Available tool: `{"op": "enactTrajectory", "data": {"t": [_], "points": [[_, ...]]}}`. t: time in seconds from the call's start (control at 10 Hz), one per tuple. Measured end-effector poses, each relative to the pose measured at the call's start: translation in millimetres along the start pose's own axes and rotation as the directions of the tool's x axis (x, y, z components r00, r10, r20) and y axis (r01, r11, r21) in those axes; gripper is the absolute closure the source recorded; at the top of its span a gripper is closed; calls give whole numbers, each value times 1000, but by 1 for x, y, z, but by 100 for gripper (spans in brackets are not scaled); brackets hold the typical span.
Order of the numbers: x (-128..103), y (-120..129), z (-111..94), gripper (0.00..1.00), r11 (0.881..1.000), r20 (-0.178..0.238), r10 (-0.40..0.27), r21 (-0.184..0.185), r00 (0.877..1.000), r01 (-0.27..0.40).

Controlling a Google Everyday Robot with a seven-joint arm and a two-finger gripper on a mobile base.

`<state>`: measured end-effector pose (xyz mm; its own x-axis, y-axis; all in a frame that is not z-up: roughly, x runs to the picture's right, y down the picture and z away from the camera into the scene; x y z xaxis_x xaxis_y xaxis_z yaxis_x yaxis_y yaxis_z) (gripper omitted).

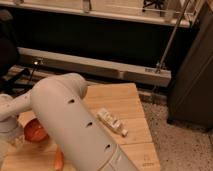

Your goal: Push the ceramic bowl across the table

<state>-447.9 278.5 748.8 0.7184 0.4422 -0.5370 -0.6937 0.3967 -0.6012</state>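
Bowl (35, 131) sits on the table (125, 102) at the far left, approx 9 o'clock from table centre, mostly in view beside the arm (75, 125); you see most of its orange-red round shape. Can't see inside it, so no call on contents.

Gripper (9, 131) is at the left edge, just at 9 o'clock of the bowl, touching it. It's closed, nothing held as far as you can see, which suits a push.

Step, by my read: you're at the pushing stage, push w/ closed fingers against the bowl's left side. Whether it's already sliding you can't tell from this.

Next move prob calls for a low, steady sweep toward 3 o'clock, keeping contact below the rim so the bowl slides and doesn't tip.

Outward from the bowl: a thin orange stick (58, 159) lies at approx 5 o'clock of it, near the front edge. A small white packet-like item (111, 121) lies at 3 o'clock, well apart, right in the likely path; steer past it or expect it to get shoved. Beyond the table, at 12, runs a dark wall w/ a pale rail (95, 65).
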Motion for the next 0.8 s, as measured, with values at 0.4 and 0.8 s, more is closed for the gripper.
{"op": "enactTrajectory", "data": {"t": [0.4,0.8], "points": [[-7,-45,-13,100,997,35,74,14,997,-74],[-17,-95,-27,100,990,57,134,25,989,-136]]}}
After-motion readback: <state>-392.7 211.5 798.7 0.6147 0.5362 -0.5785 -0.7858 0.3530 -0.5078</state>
